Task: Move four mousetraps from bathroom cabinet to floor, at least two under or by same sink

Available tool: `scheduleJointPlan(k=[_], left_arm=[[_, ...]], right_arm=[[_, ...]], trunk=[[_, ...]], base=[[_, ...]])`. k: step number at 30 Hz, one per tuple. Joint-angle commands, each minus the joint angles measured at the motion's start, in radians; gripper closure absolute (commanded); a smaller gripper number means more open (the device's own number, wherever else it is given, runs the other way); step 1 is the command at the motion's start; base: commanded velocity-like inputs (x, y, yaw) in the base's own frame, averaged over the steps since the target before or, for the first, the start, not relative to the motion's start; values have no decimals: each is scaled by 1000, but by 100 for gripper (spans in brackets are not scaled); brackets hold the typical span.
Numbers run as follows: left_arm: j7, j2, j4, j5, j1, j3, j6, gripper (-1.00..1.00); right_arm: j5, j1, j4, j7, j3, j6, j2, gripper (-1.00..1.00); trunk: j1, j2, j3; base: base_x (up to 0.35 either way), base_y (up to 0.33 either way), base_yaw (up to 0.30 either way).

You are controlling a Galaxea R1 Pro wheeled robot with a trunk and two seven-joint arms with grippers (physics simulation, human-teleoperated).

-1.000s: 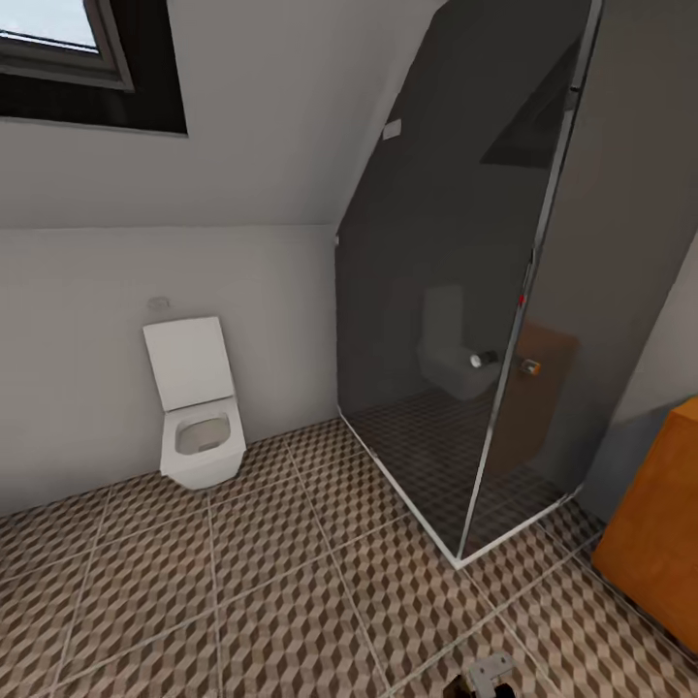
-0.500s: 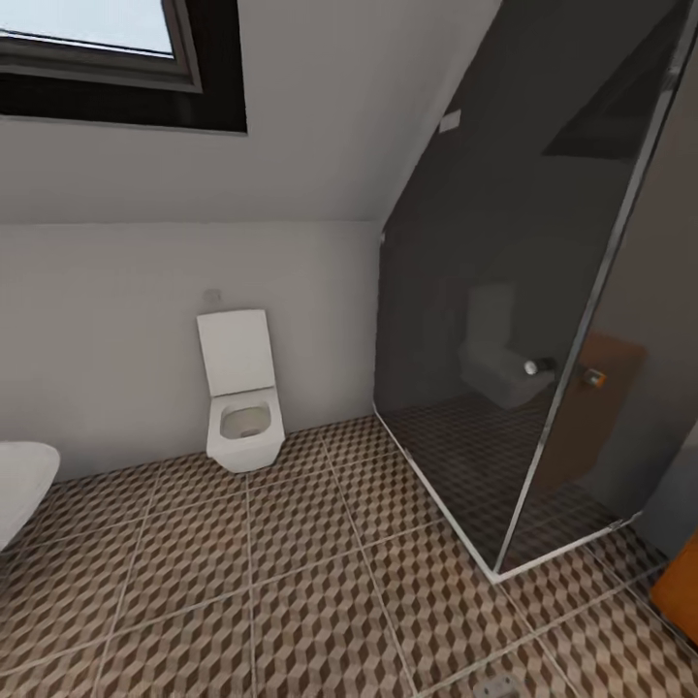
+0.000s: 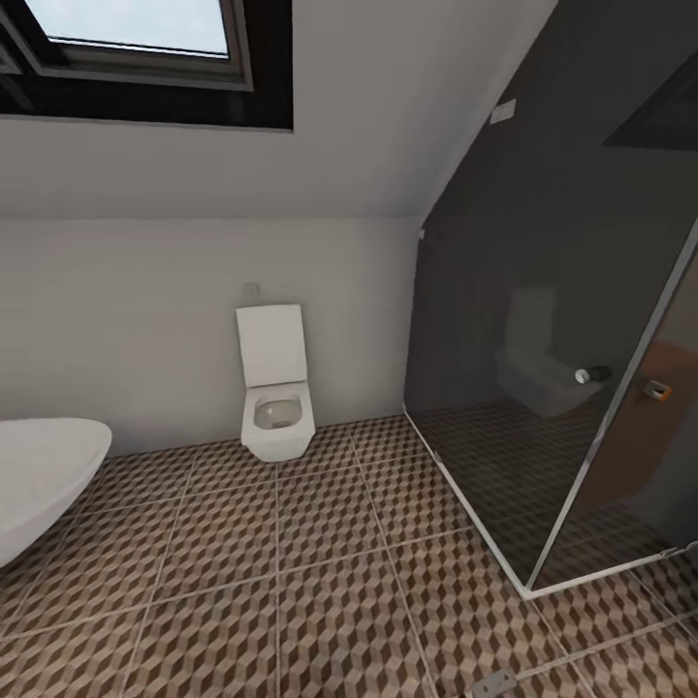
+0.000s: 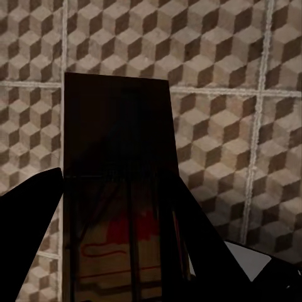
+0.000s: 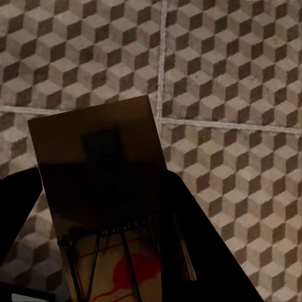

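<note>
Against the far white wall, under a sloped ceiling with a dark-framed skylight (image 3: 136, 58), a square white toilet (image 3: 276, 393) stands with its lid up, resting on the bathroom floor (image 3: 320, 572) of brown, beige and tan cube-patterned tiles with pale grout lines. To its right in the head view rises a dark glass shower enclosure (image 3: 572, 320) with a slim metal frame; its panes carry a dim reflection of the toilet and an orange-brown patch. The rounded white edge of a sink (image 3: 39, 480) enters that view from the left, and a small grey piece of the robot's own hardware (image 3: 496, 683) peeks in at the bottom edge. In the left wrist view, the left gripper (image 4: 119, 251) has its dark jaws clamped on a mousetrap (image 4: 117, 145), a flat dark brown slab with thin wire bars and a red mark on its lighter near end, held above the tiled floor with a grout crossing behind it. In the right wrist view, the right gripper (image 5: 113, 258) grips a second mousetrap (image 5: 100, 163) in the same way, jaws closed against its sides, the slab slightly skewed, with wire parts and a red mark near the jaws and the patterned floor beyond it.
</note>
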Motion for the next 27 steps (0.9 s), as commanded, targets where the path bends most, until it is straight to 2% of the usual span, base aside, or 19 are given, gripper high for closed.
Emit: scheduleJointPlan(k=[1,14,24,27], left_arm=[[6,0,-4,11,-1,-8,-7,100],[6,1,-4,11,-1,-7,-7,100],[4,4,-2,11,-1,-7,-7,100],[4,3,-2,11,-1,-7,-8,100]], right_arm=[[5,-2,3,-1,11,-4,0,100],[4,-2,2,0,12,-8,0,100],[4,-2,2,0,12,-9,0,100],[4,-2,2,0,11,-9,0,100]], trunk=[[0,-1,-1],[0,-1,-1],[0,-1,-1],[0,-1,-1]], base=[[0,0,6],[6,0,1],[279,0,4],[133,0,178]])
